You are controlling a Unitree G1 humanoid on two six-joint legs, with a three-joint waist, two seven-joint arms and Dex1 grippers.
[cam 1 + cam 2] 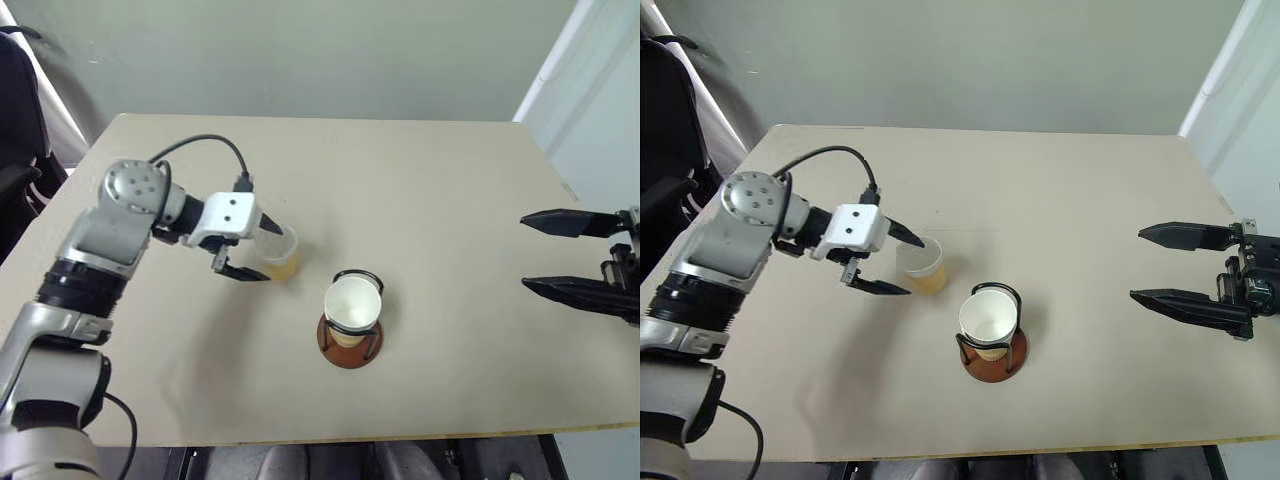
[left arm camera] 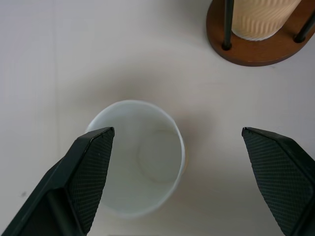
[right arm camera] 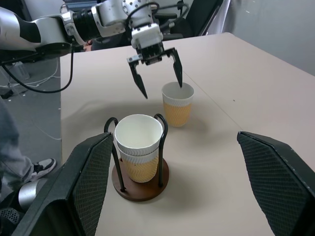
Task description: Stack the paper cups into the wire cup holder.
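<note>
Left gripper spread wide around lone paper cup; right gripper gaping (holding nothing) near table edge.

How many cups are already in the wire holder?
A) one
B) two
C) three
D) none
B: in the right wrist view two stacked cups sit nested in the holder, two white rims one above the other, while a third cup stands on the table under the open left gripper.
</note>
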